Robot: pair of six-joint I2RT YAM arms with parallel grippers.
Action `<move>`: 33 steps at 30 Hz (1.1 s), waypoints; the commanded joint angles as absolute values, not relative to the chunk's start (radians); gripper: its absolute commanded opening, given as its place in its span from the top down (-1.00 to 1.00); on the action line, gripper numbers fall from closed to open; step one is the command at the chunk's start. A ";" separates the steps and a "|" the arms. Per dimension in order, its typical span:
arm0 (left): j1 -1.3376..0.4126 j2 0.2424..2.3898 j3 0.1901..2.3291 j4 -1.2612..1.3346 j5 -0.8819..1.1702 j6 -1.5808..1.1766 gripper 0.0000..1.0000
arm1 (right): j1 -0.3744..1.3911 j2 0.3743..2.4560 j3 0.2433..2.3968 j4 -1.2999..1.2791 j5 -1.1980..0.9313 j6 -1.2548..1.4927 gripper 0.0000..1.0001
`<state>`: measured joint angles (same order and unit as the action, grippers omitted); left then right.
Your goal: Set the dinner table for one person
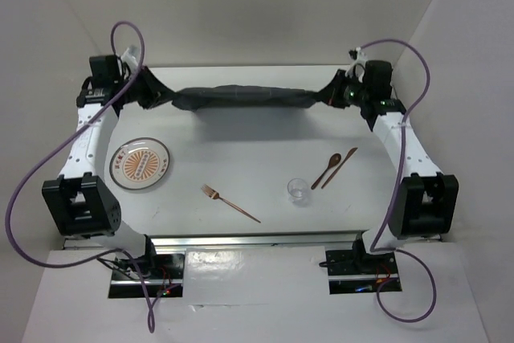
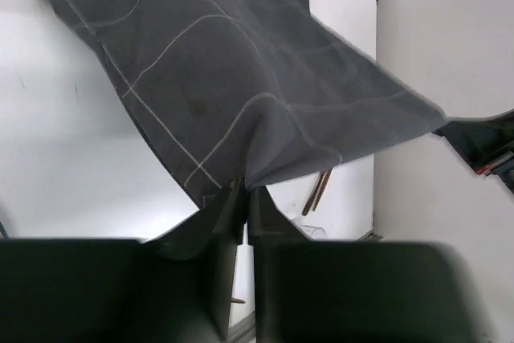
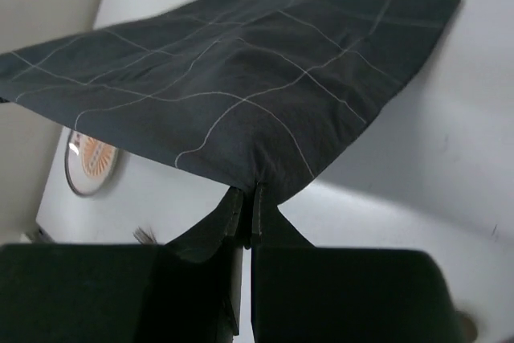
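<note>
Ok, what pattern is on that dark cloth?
A thin pale grid on the dark grey cloth; clearest in the right wrist view.

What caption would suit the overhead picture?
Left gripper and right gripper hold a dark grey checked cloth taut above the large white tabletop.

Dinner table (image 1: 241,138): plate (image 1: 140,164), fork (image 1: 230,202), glass (image 1: 298,190), spoon (image 1: 326,170), slim utensil (image 1: 340,167).

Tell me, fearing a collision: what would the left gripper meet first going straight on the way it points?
The dark checked cloth that the left gripper is shut on; beyond it, probably the white tabletop, depth unclear.
</note>
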<state>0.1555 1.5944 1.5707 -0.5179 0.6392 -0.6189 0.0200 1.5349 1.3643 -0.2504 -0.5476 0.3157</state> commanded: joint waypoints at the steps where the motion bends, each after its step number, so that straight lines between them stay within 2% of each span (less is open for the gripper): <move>1: 0.183 1.473 1.357 -0.501 0.644 -0.574 0.45 | 0.023 1.413 1.159 -0.199 -0.539 0.272 0.97; 2: 0.183 1.457 1.320 -0.523 0.620 -0.563 0.20 | 0.035 1.370 1.119 -0.222 -0.525 0.272 0.55; 3: 0.183 1.444 1.292 -0.550 0.597 -0.548 -0.38 | 0.035 1.352 1.085 -0.238 -0.511 0.262 -0.41; 4: 0.183 1.419 1.261 -0.593 0.571 -0.548 -0.61 | 0.035 1.336 1.034 -0.256 -0.511 0.262 -0.65; 6: 0.183 1.407 1.273 -0.639 0.499 -0.520 -0.97 | 0.035 1.296 1.008 -0.299 -0.483 0.252 -0.90; 7: 0.183 1.407 1.313 -0.656 0.483 -0.505 -1.00 | 0.035 1.296 1.008 -0.310 -0.473 0.252 -1.00; 10: 0.183 1.431 1.408 -0.696 0.459 -0.495 -1.00 | 0.035 1.284 1.040 -0.336 -0.443 0.252 -1.00; 12: 0.183 1.463 1.433 -0.707 0.459 -0.495 -0.90 | 0.035 1.319 1.069 -0.345 -0.443 0.287 -1.00; 13: 0.183 1.476 1.433 -0.695 0.459 -0.505 -0.79 | 0.046 1.336 1.095 -0.345 -0.443 0.301 -0.91; 15: 0.143 1.523 1.424 -0.654 0.459 -0.526 0.28 | 0.081 1.418 1.127 -0.359 -0.454 0.330 -0.26; 16: 0.131 1.546 1.424 -0.653 0.459 -0.526 0.67 | 0.095 1.457 1.172 -0.374 -0.454 0.340 0.07; 17: 0.118 1.574 1.424 -0.643 0.459 -0.537 0.96 | 0.110 1.497 1.196 -0.389 -0.445 0.351 0.43; 18: 0.094 1.606 1.424 -0.643 0.445 -0.537 1.00 | 0.127 1.578 1.216 -0.399 -0.445 0.360 0.99; 21: 0.061 1.747 1.424 -0.612 0.408 -0.537 1.00 | 0.214 1.715 1.304 -0.408 -0.436 0.370 1.00; 26: 0.022 1.822 1.379 -0.557 0.335 -0.574 1.00 | 0.250 1.879 1.379 -0.408 -0.446 0.393 1.00; 31: -0.043 1.831 1.313 -0.539 0.174 -0.595 1.00 | 0.259 1.999 1.417 -0.440 -0.338 0.428 1.00; 33: -0.055 1.845 1.293 -0.529 0.173 -0.604 1.00 | 0.259 2.032 1.431 -0.477 -0.258 0.455 1.00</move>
